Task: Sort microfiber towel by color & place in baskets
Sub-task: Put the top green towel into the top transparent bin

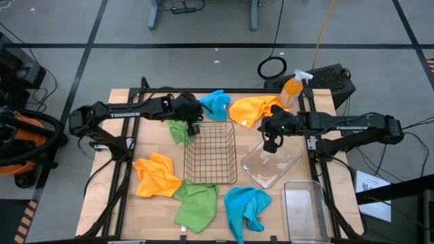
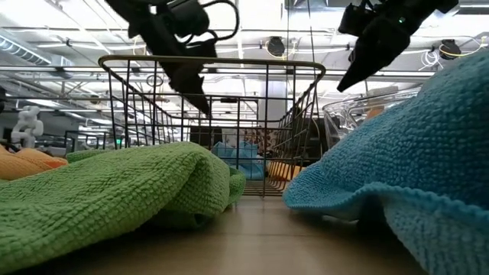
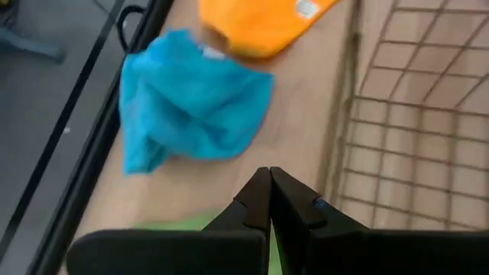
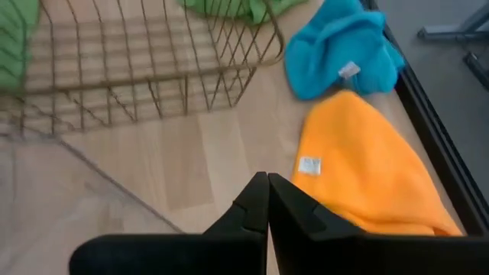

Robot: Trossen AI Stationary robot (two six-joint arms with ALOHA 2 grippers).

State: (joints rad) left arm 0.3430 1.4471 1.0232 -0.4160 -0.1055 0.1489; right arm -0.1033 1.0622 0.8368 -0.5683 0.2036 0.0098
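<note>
The left gripper (image 1: 193, 129) hangs over the far left corner of the wire basket (image 1: 211, 154), its fingers (image 3: 269, 200) pressed together with nothing between them. It sits above a green towel (image 1: 178, 130) lying just left of that corner; it does not touch the cloth. The right gripper (image 1: 270, 144) hovers over the clear tub (image 1: 271, 165), also fully closed and empty, its fingers (image 4: 266, 200) meeting at the tips.

All six towels lie on the table (image 1: 122, 203), none in a container. A blue towel (image 1: 216, 104) and an orange towel (image 1: 254, 110) lie beyond the basket, side by side. Nearer the front edge lie a second orange towel (image 1: 157, 175) left of the basket, a second green towel (image 1: 196, 205) touching the basket's near side, and a second blue towel (image 1: 245, 207) beside it. The clear bin (image 1: 306, 210) stands at the table's front right corner, and the tub is between it and the basket.
</note>
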